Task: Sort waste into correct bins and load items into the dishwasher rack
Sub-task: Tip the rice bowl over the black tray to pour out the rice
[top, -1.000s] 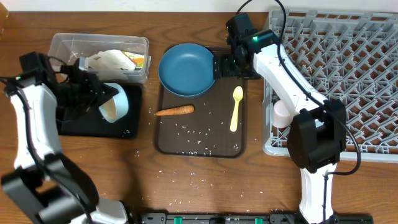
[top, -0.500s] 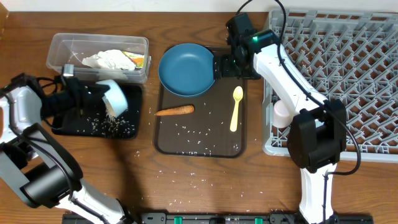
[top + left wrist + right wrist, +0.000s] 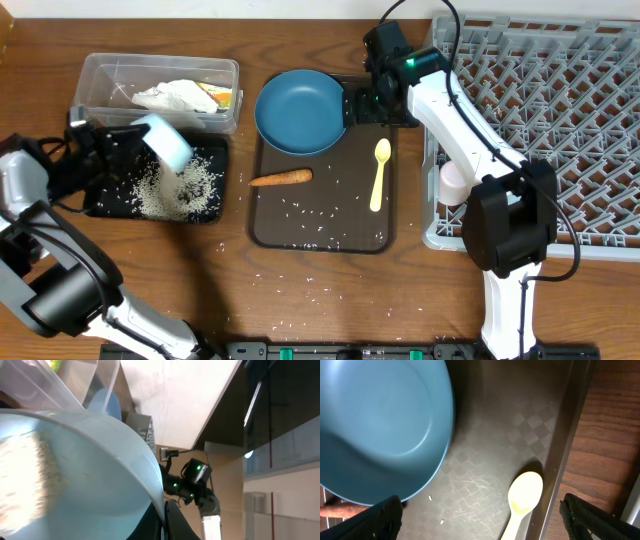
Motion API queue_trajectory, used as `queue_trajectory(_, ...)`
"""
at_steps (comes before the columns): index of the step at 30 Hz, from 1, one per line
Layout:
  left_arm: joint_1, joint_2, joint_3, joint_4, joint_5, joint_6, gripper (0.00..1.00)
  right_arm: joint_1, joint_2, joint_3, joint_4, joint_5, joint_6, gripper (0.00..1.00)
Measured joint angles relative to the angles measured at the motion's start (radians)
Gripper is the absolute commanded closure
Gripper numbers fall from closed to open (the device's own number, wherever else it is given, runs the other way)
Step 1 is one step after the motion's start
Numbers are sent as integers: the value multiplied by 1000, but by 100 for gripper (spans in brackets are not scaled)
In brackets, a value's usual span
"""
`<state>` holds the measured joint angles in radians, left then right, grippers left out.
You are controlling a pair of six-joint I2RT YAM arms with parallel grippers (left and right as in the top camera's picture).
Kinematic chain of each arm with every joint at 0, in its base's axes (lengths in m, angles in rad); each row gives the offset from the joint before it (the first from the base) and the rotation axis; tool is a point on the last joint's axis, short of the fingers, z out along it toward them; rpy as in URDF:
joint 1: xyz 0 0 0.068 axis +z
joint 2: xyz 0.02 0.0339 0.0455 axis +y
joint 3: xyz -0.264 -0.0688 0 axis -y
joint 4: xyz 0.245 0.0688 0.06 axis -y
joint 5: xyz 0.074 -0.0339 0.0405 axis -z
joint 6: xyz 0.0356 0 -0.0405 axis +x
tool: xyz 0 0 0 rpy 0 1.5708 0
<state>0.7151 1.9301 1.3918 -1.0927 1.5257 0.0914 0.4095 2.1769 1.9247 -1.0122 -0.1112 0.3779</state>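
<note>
Tipping its load onto the shallow black tray (image 3: 108,205), the pale blue-white bowl (image 3: 165,142) hangs tilted in the left pincer (image 3: 128,148), which is clamped on the bowl's rim. A heap of white rice (image 3: 175,190) lies on the tray just under it. By my reckoning the job is somewhere short of halfway.

On the done side, the crumpled napkin (image 3: 170,97) and the yellow-green scrap (image 3: 222,97) sit in the clear tub (image 3: 100,80). The pink cup (image 3: 453,182) stands in the near-left corner of the grey rack (image 3: 560,130).

Left to do:
- The carrot (image 3: 281,178) lies on the brown serving tray (image 3: 320,225).
- The yellow spoon (image 3: 379,175) lies beside the carrot, with stray grains around both and more on the desk (image 3: 300,290).
- The dark-blue plate (image 3: 300,112) rests at the tray's far end.
- The bowl itself must go to the rack.

The right pincer (image 3: 362,104) hovers at the plate's right rim with its fingers spread wide, gripping nothing. Its wrist view shows the plate off to one side rather than between them.

The bowl looks smooth and glossy — from the left wrist view, a smear of grains clings inside it.
</note>
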Motion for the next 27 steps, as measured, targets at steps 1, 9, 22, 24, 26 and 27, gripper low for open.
queue_trajectory(1, 6, 0, 0, 0, 5, -12, 94, 0, 0, 0, 0, 0, 0, 1)
queue_trajectory(9, 15, 0, 0, -9, 18, -66, 94, 0, 0, 0, 1, 0, 0, 1)
queue_trajectory(22, 14, 0, -1, -180, 21, -54, 93, 0, 0, 0, 1, 0, -2, 1)
queue_trajectory(24, 13, 0, -1, -162, 20, -32, 94, 0, 0, 0, 0, 1, -4, 1)
queue_trajectory(26, 14, 0, -1, -154, 19, -19, 94, 0, 0, 0, 0, 2, -4, 1)
queue_trajectory(27, 15, 0, -1, -164, 20, -16, 94, 0, 0, 0, 0, 2, -4, 1)
